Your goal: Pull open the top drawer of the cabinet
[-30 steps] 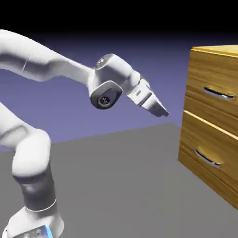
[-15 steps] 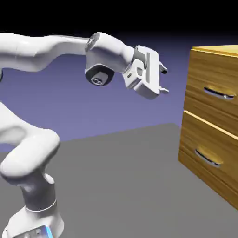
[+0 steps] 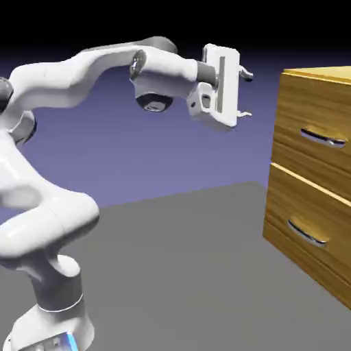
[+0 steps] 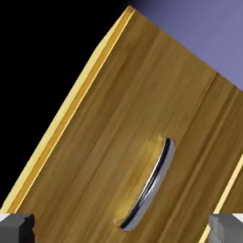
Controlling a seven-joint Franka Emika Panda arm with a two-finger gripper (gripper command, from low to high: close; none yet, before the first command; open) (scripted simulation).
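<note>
Two stacked drawer fronts make up the face of the cabinet (image 3: pixel 312 164), which stands at the right of the exterior view, and the top drawer (image 3: pixel 310 134) is the upper one, shut flush with the frame. Its only purchase is the curved silver bar handle (image 3: pixel 323 137), which bows out from the wood across the middle of the front; in the hand view the handle (image 4: pixel 149 187) runs slantwise low in the picture, between the two grey finger tips (image 4: pixel 16 227). I would judge the drawer rigid and fairly heavy on its slides, so it should come straight out under a steady pull, not a jerk. The bar looks smooth and polished, likely slippery, so the sounder hold is around its middle, where it stands clear of the wood, with the jaws crossing the bar. The lower drawer (image 3: pixel 305 230) carries the same handle and is not the target. The gripper (image 3: pixel 245 94) hangs in the air to the left of the cabinet, apart from it and slightly above the top handle, its jaws spread wide and empty, pointing level toward the cabinet. Behind it the white arm (image 3: pixel 68 82) arches up from the lower left and reaches across.
</note>
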